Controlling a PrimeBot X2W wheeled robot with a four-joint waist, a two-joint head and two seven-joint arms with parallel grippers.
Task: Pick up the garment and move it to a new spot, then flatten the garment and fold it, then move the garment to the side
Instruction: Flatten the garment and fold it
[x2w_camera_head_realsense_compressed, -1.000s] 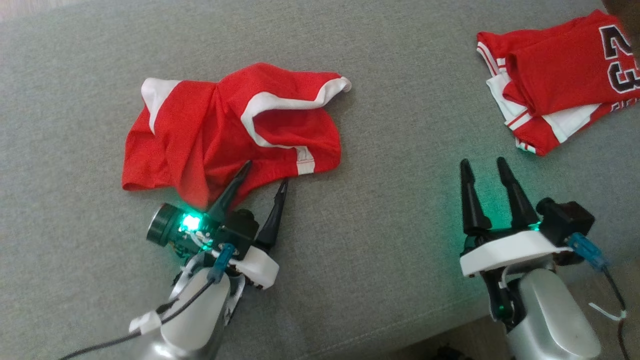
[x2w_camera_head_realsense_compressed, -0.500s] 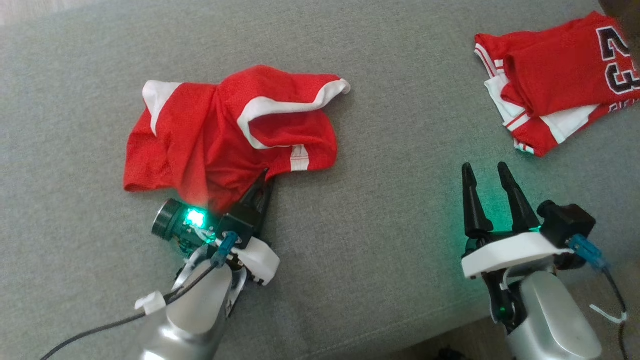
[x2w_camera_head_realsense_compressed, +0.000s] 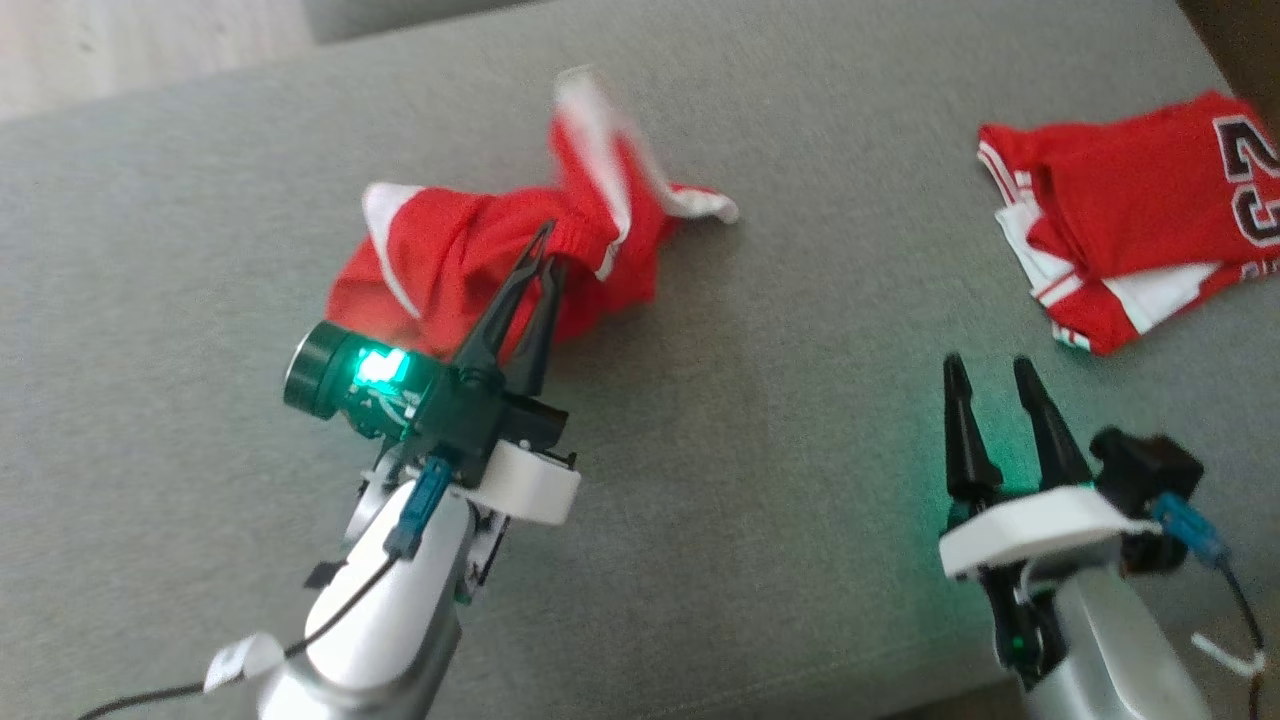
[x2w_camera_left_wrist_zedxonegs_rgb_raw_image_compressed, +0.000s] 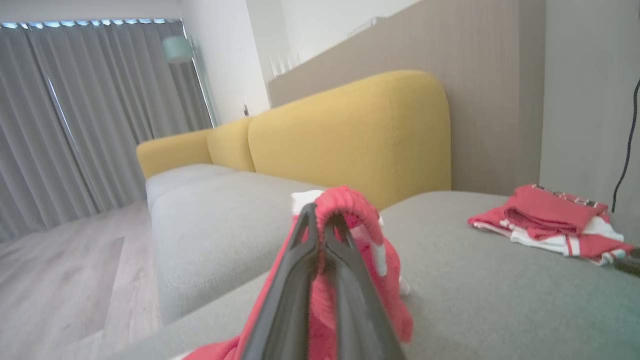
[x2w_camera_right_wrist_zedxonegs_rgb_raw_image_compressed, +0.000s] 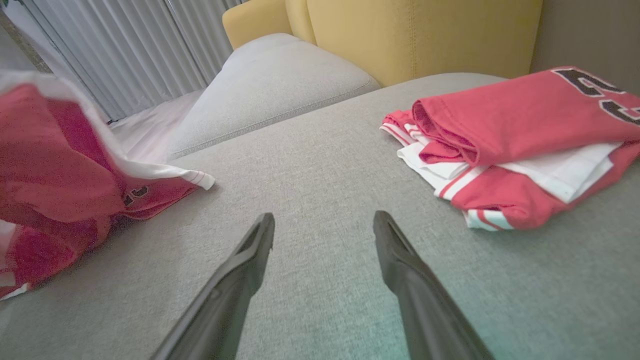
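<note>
In the left wrist view: yellow sofa backrest (x2w_camera_left_wrist_zedxonegs_rgb_raw_image_compressed: 350, 135) at twelve o'clock, above grey seat cushions (x2w_camera_left_wrist_zedxonegs_rgb_raw_image_compressed: 500, 300); grey curtains (x2w_camera_left_wrist_zedxonegs_rgb_raw_image_compressed: 75, 115) at ten; wooden floor (x2w_camera_left_wrist_zedxonegs_rgb_raw_image_compressed: 60, 270) at eight; beige wall (x2w_camera_left_wrist_zedxonegs_rgb_raw_image_compressed: 480, 75) at one.

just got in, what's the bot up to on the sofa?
The left gripper is shut on a gathered edge of the red garment, holding that part raised off the grey sofa seat while the rest lies on it. The right gripper is open and empty, low over the seat. A folded pile of red and white clothes sits off to the right.
</note>
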